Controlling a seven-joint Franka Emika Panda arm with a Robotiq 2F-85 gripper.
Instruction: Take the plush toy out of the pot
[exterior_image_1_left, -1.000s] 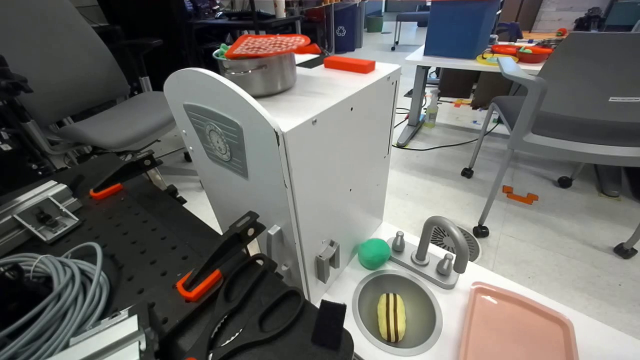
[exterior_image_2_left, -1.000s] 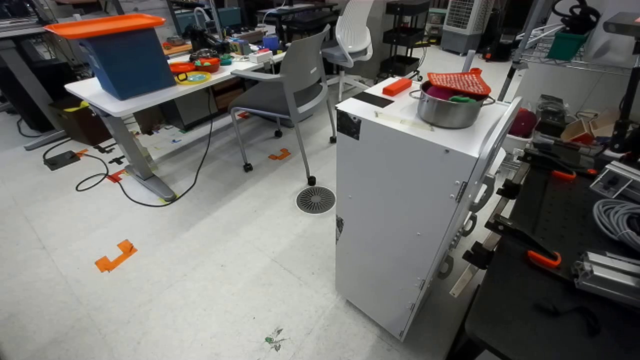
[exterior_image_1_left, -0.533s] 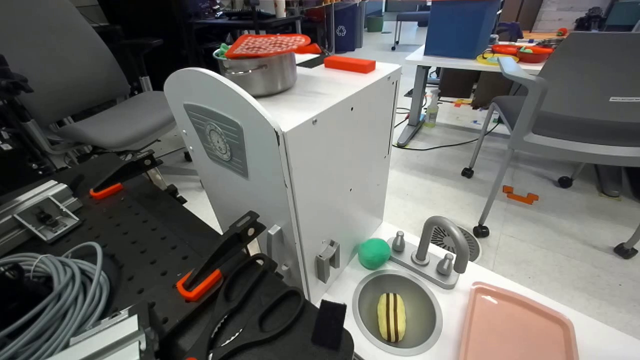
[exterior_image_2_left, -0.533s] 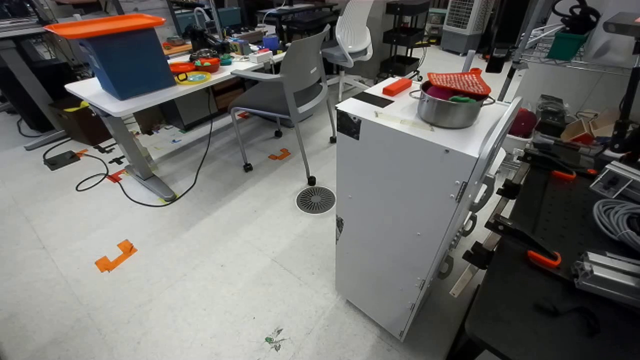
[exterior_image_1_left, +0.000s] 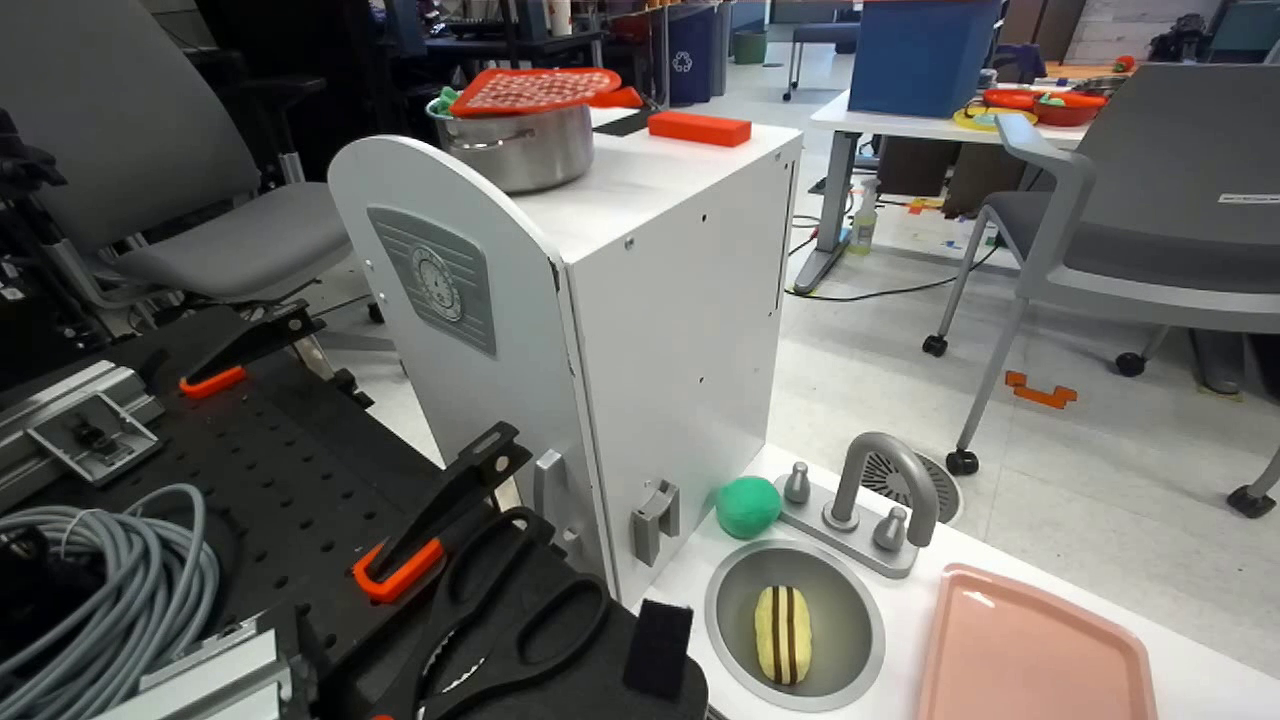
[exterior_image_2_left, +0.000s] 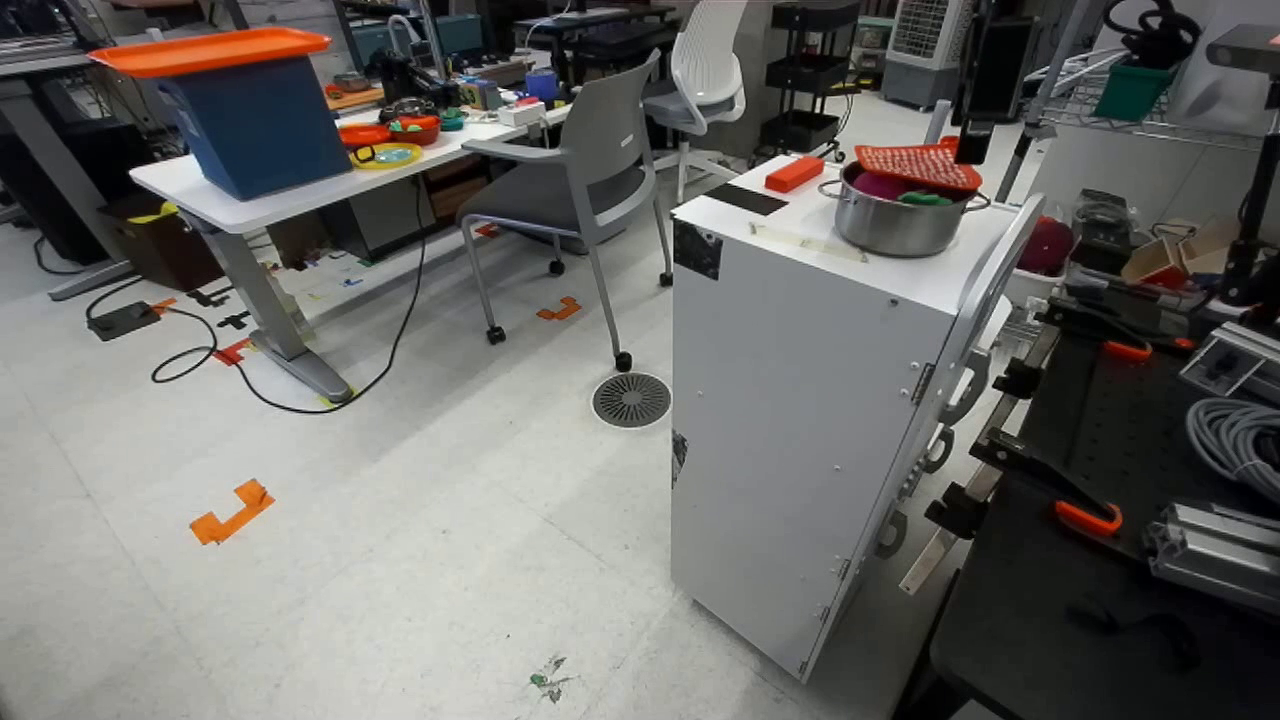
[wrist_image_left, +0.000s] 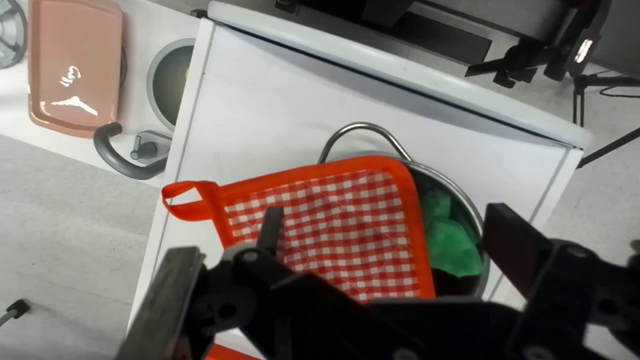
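Note:
The silver pot (exterior_image_1_left: 540, 150) (exterior_image_2_left: 900, 228) stands on the white cabinet top; its rim (wrist_image_left: 462, 192) shows in the wrist view. The plush toy is inside: its magenta body (exterior_image_2_left: 880, 186) and green part (exterior_image_2_left: 925, 199) show in an exterior view, and the green part also shows in the wrist view (wrist_image_left: 452, 247). A red checkered pot holder (wrist_image_left: 340, 220) (exterior_image_1_left: 530, 92) (exterior_image_2_left: 915, 165) lies over the pot and hides much of the toy. My gripper (wrist_image_left: 385, 220) is open and empty above the pot, fingers spread across holder and rim. In an exterior view one black fingertip (exterior_image_2_left: 974, 142) shows by the holder's edge.
An orange-red block (exterior_image_1_left: 700, 128) (exterior_image_2_left: 795, 174) lies on the cabinet top. A raised curved panel (exterior_image_1_left: 450, 270) borders one side. Lower down are a green ball (exterior_image_1_left: 748, 507), a sink basin (exterior_image_1_left: 795, 690) with a striped yellow item, a faucet (exterior_image_1_left: 880, 460) and a pink tray (exterior_image_1_left: 1035, 640).
In an exterior view my black gripper has come into sight from above and moved down and to the left, close to the pot holder. The pot, toy and holder have not moved.

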